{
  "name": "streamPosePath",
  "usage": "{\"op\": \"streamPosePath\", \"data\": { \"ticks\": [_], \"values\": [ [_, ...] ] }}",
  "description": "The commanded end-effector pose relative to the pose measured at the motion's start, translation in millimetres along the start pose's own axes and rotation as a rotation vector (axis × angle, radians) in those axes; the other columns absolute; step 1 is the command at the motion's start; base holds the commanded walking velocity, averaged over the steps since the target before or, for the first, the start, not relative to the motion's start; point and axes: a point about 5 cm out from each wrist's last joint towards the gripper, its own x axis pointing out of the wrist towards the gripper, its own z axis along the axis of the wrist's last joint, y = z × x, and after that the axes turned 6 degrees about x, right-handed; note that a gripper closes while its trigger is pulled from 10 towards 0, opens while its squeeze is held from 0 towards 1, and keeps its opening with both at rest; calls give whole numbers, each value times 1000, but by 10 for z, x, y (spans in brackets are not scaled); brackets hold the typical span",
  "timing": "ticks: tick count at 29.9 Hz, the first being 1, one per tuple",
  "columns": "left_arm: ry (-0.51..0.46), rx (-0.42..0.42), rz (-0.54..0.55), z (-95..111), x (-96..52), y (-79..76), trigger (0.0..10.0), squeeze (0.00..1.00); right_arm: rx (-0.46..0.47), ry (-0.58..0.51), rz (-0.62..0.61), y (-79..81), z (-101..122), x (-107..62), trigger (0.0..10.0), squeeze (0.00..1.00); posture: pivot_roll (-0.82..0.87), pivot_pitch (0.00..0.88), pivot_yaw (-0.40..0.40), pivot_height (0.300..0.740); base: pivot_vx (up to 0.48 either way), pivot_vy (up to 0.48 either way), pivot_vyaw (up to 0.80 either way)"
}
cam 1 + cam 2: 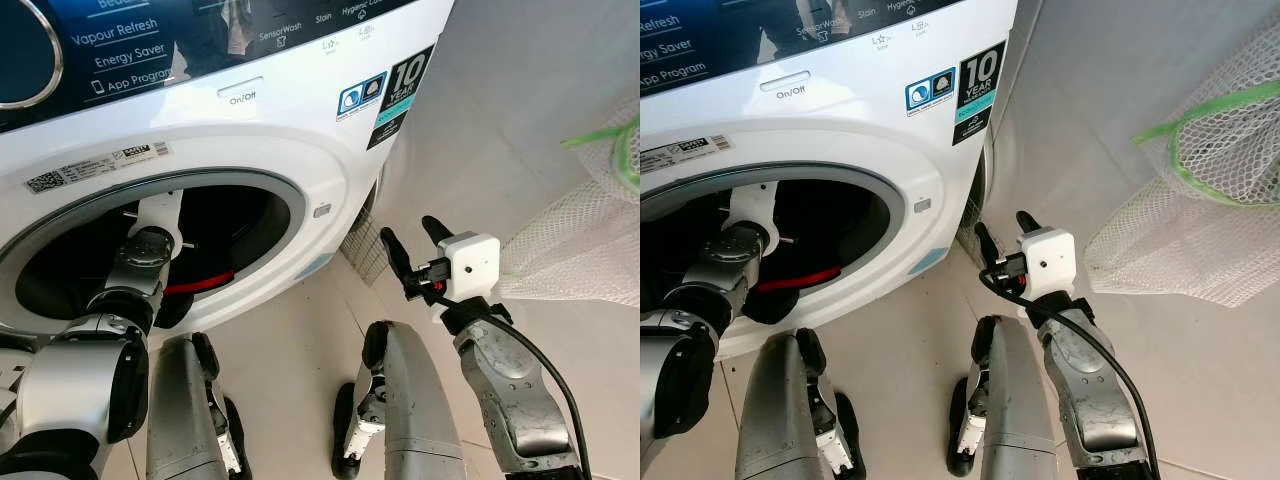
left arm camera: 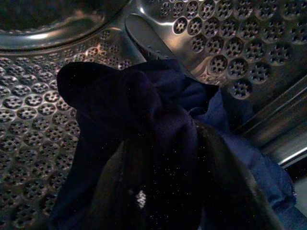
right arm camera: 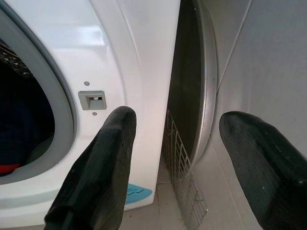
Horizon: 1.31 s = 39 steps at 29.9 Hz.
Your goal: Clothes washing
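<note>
Left wrist view showed a dark navy cloth garment [image 2: 158, 143] bunched between the left gripper's [image 2: 163, 191] black fingers [image 2: 225, 182], which were pinched on it inside the perforated steel drum [image 2: 230, 52] of the washing machine. The fingers lay in front of the cloth, mostly in view, with a paler blue fold trailing beside it toward the drum's rim.

From the head views, the silver left arm [image 1: 140, 270] reached through the round door opening [image 1: 250, 215] of the white front-loading washing machine [image 1: 300, 130], and a red item [image 1: 198, 284] lay in the dark drum just below the arm. The machine's dark control panel [image 1: 120, 50] carried white programme names, and a "10 year" sticker [image 1: 405, 85] sat at its front corner.

Outside the machine, the right gripper [image 1: 412, 250] hung in the air beside the machine's corner, its jaws spread wide and holding nothing. In the right wrist view its fingers [image 3: 100, 172] framed the grey-rimmed open door [image 3: 201, 81] standing against the wall, with the small door latch slot to their left. A white mesh laundry bag with a green rim [image 1: 1210, 170] hung above the pale tiled floor [image 1: 920, 340], well to the right of that gripper.
</note>
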Motion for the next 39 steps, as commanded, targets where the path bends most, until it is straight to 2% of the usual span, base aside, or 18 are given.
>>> {"op": "streamPosePath", "data": {
  "ticks": [1, 11, 23, 28, 30, 33, 35, 36, 37, 39],
  "values": [
    [56, -14, -21, -135, -24, -18, 10000, 1000, 0, 17, -18, -28, -33, -41, 10000, 0, 2, 369, -129, 511, 0, 0, 0],
    [38, -43, -32, -111, -23, -44, 10000, 1000, 6, 19, -19, -19, -42, -42, 10000, 0, 7, 374, -126, 511, 0, 0, 0],
    [-35, -53, -67, -77, -54, -292, 10000, 1000, 9, 22, -23, -9, -61, -36, 10000, 0, 21, 380, -118, 511, 0, 0, 0],
    [-72, 53, -37, -35, -71, -369, 10000, 1000, 14, 22, -24, 2, -68, -37, 10000, 0, 26, 380, -111, 511, 0, 0, 0],
    [-74, 66, -32, -29, -75, -383, 10000, 1000, 15, 22, -24, 4, -70, -38, 10000, 0, 26, 380, -111, 511, 0, 0, 0],
    [-123, 144, -44, 34, -115, -513, 10000, 1000, 17, 23, -24, 12, -77, -37, 10000, 0, 32, 381, -106, 511, 0, 0, 0],
    [-129, 149, -46, 40, -121, -529, 10000, 1000, 17, 23, -25, 10, -77, -37, 10000, 0, 32, 381, -106, 511, 0, 0, 0],
    [-141, 157, -44, 52, -136, -551, 10000, 435, 17, 23, -27, 6, -78, -39, 10000, 0, 33, 379, -103, 511, 0, 0, 0],
    [-160, 160, -34, 57, -176, -591, 10000, 0, 17, 22, -32, -2, -81, -43, 10000, 0, 34, 375, -95, 511, 0, 0, 0],
    [-165, 154, -27, 53, -196, -608, 10000, 0, 17, 21, -34, -4, -82, -44, 10000, 0, 35, 372, -93, 511, 0, 0, 0]
  ]
}}
